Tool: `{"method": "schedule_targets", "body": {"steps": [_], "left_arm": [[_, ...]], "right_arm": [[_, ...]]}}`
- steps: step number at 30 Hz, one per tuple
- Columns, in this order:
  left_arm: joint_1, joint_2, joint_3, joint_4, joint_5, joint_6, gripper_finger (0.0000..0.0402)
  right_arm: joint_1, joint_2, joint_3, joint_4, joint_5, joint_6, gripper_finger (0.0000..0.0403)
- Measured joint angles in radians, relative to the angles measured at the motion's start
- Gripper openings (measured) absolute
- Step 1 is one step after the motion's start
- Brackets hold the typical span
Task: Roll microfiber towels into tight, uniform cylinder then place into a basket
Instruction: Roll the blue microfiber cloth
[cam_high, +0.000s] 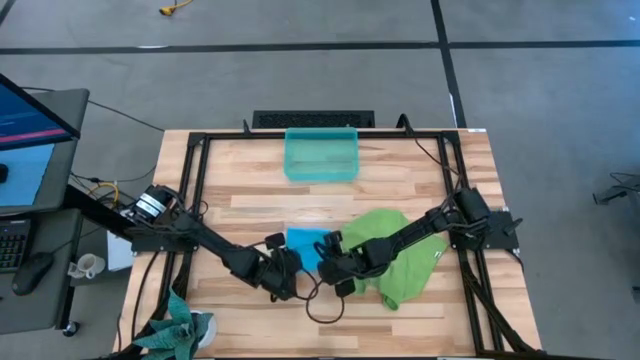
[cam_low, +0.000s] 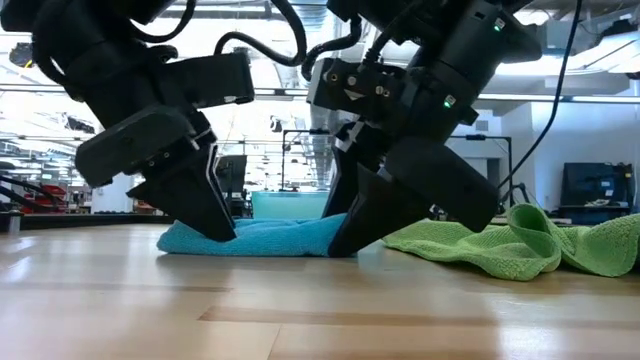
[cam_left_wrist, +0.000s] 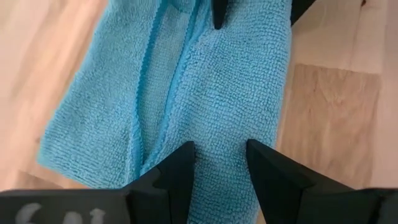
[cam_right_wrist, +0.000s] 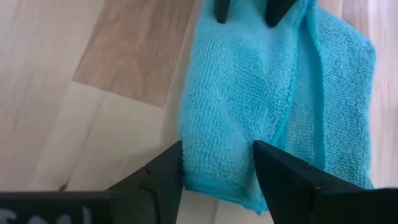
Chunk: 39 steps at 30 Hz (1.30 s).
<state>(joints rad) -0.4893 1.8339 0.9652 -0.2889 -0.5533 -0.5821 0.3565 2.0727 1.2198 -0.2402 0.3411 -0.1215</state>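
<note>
The sky-blue towel lies on the wooden table, folded into a narrow strip, with my two grippers at its opposite ends. My left gripper is at the strip's left end, part open over the cloth. At the right end, my right gripper stands open astride the strip. Both point steeply down, fingertips at table level in the low view. The lime-green towel lies crumpled under my right arm. The teal basket stands at the far middle. My left gripper has its two fingers apart over the blue towel's left end. The fingers slant down from the near left and lie across the strip, which stays flat on the table. My right gripper is set down on the towel's right end, slanting down from the right. One finger stands at the strip's long edge and the other on the cloth. The towel lies flat on the table.
A dark teal cloth bundle sits at the near left corner. A black cable loop hangs just near of the grippers. Black frame rails run along the table's sides. Bare wood lies between the towels and the basket.
</note>
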Motion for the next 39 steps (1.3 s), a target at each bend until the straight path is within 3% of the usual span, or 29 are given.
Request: {"method": "schedule_targets", "body": {"steps": [4,11,14,20,26,29,35,39], "left_arm": [[-0.030,0.000,0.050,-0.099,-0.064,0.022,0.0142],[-0.120,0.000,0.218,-0.477,-0.148,-0.005,0.0142],[-0.179,0.000,0.263,-0.556,-0.165,0.030,0.0142],[-0.274,0.000,0.203,-0.469,-0.264,0.045,0.0142],[-0.258,0.000,0.075,-0.269,-0.315,0.079,0.0142],[-0.215,0.000,0.032,-0.182,-0.271,0.120,0.0142],[-0.137,0.000,-0.024,-0.058,-0.071,0.177,0.0142],[-0.108,-0.001,-0.040,-0.046,-0.072,0.179,0.0142]], "right_arm": [[0.000,0.000,-0.002,0.002,-0.017,0.002,0.0183],[0.000,0.002,-0.003,0.003,-0.027,0.002,0.0144],[0.000,0.002,-0.004,0.007,-0.028,0.002,0.0137],[0.001,0.002,-0.005,0.010,-0.029,0.002,0.0133],[0.001,0.002,-0.005,0.010,-0.029,0.009,0.0134],[0.001,0.002,-0.005,0.011,-0.029,0.009,0.0132],[0.001,0.002,-0.006,0.013,-0.029,0.009,0.0134],[0.001,0.002,-0.006,0.014,-0.028,0.009,0.0132]]}}
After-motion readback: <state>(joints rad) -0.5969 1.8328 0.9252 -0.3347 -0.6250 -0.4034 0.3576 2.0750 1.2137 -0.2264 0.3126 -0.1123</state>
